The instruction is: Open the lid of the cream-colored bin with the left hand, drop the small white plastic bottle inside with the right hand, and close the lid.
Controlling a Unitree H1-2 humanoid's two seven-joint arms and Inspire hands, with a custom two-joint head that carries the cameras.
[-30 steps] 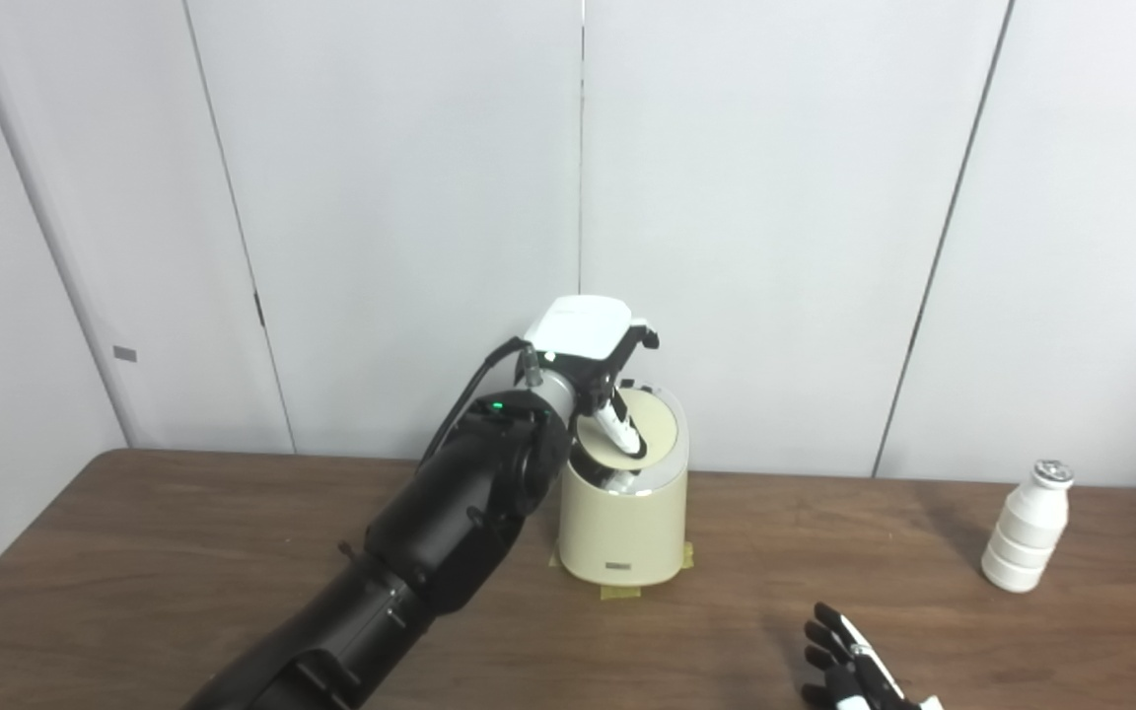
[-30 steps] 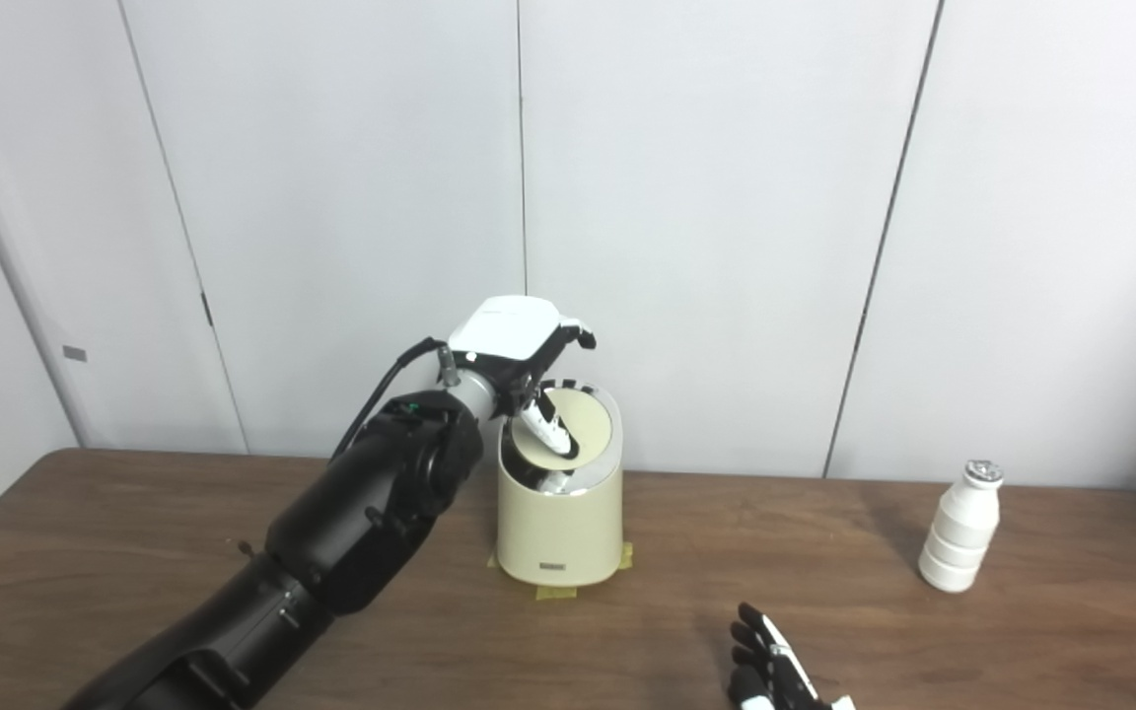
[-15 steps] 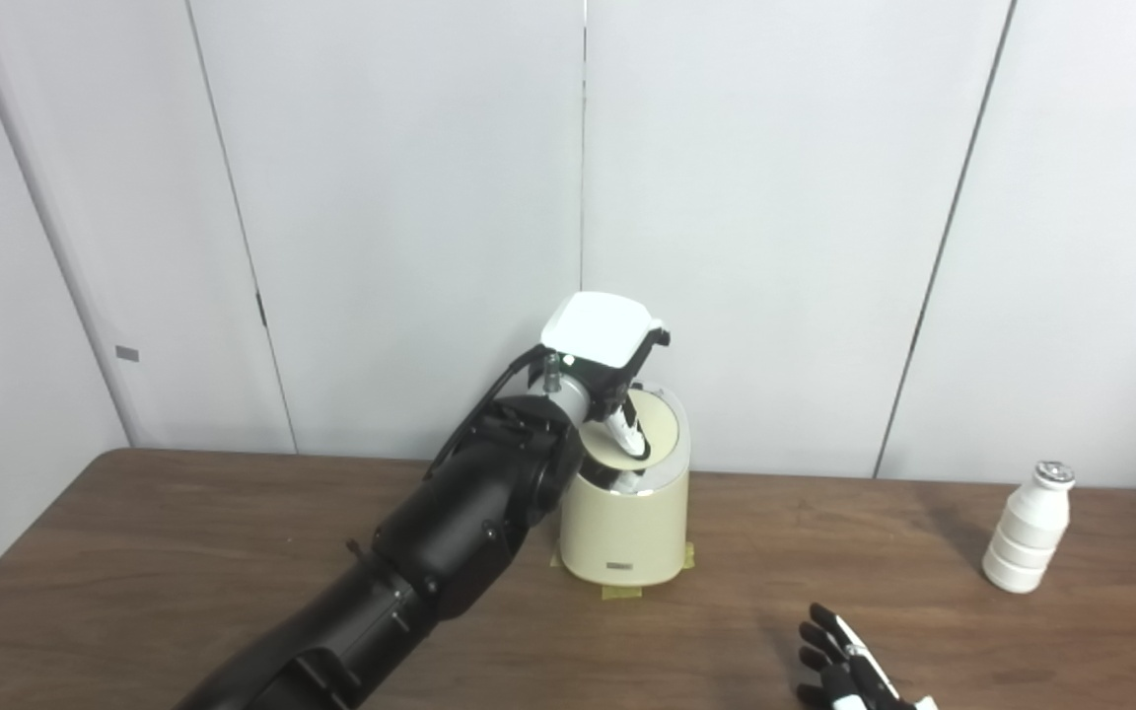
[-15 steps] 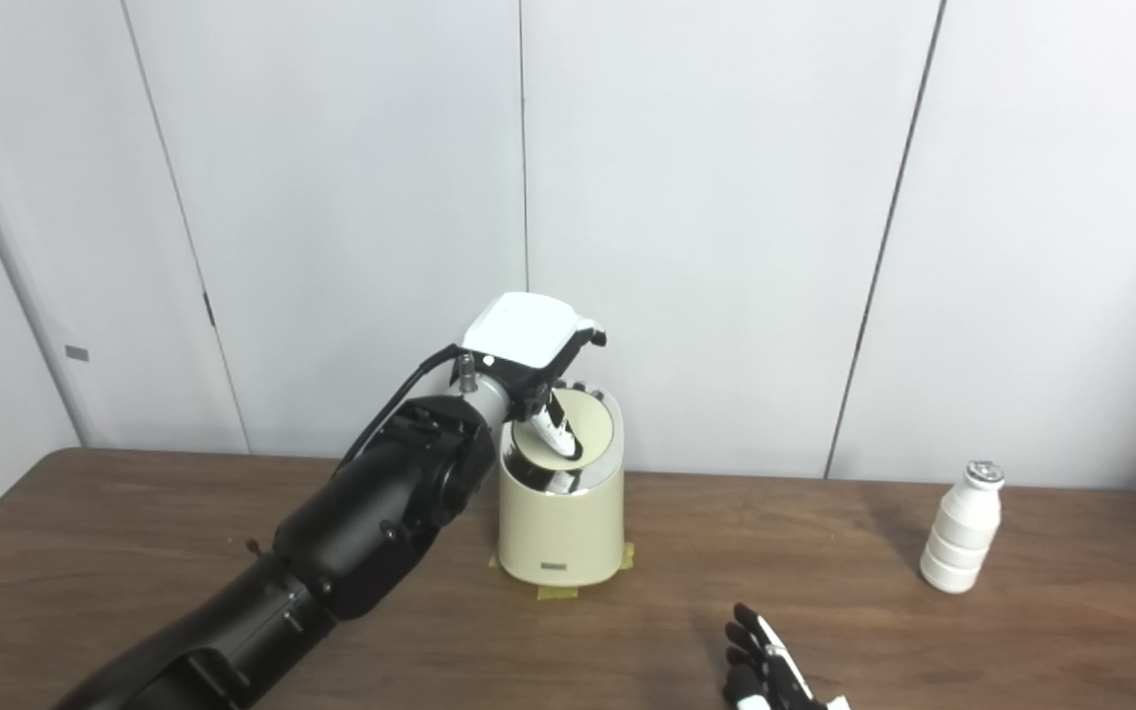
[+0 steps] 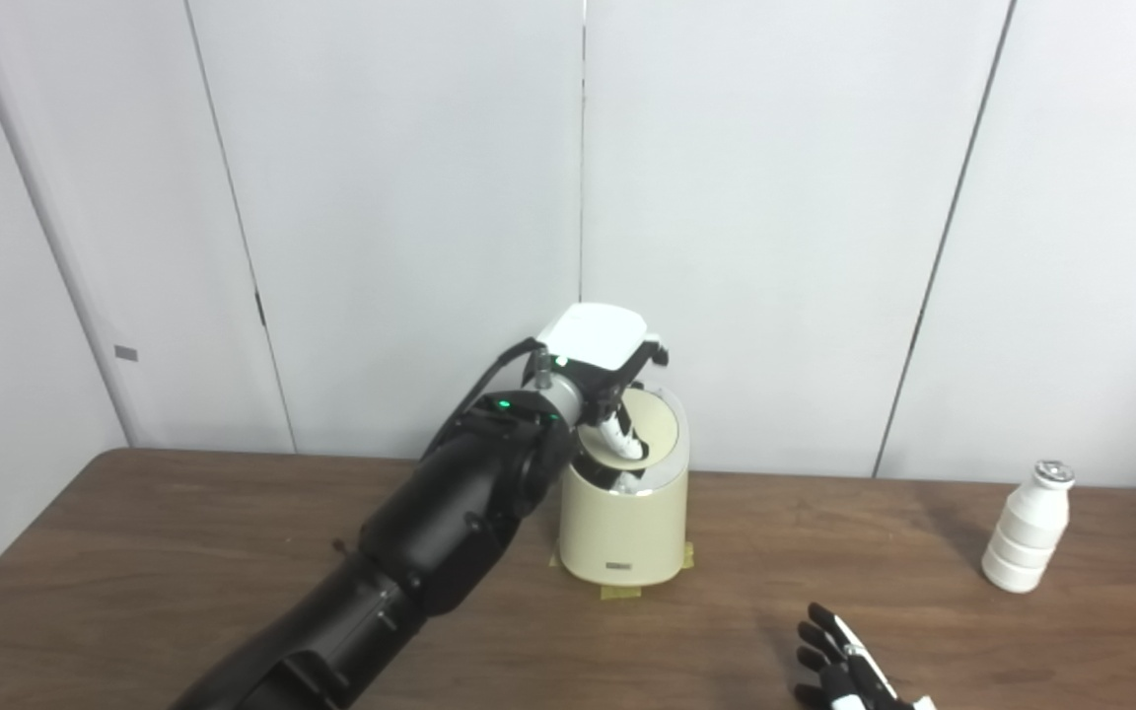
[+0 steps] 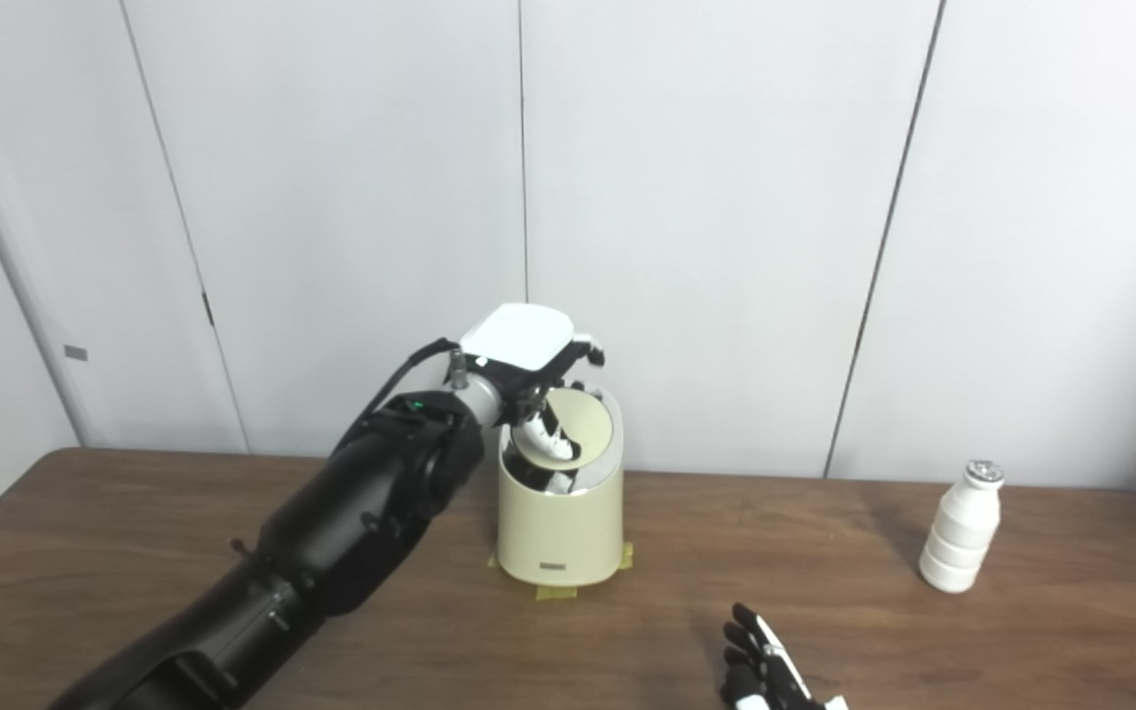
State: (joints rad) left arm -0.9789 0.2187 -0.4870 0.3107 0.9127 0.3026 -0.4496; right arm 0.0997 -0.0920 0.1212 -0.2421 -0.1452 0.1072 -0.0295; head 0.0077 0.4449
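Observation:
The cream-colored bin (image 5: 622, 528) stands at the back of the wooden table (image 5: 183, 552), taped down at its base. Its round lid (image 5: 655, 430) is shut, and a dark reflection shows on the bin's shiny rim. My left hand (image 5: 598, 340) is over the bin's top, part open, with the thumb at the lid. The small white plastic bottle (image 5: 1025, 542) stands upright at the far right, well away from both hands. My right hand (image 5: 849, 671) rests low near the front edge, fingers spread, holding nothing.
Grey wall panels (image 5: 775, 197) rise directly behind the bin and the bottle. Bare tabletop lies between the bin and the bottle. My left forearm (image 5: 450, 523) crosses the table's left half up to the bin.
My left hand has sunk a little over the bin after shifting right, still on the shut lid. The right hand has stayed in place. The bottle has not moved.

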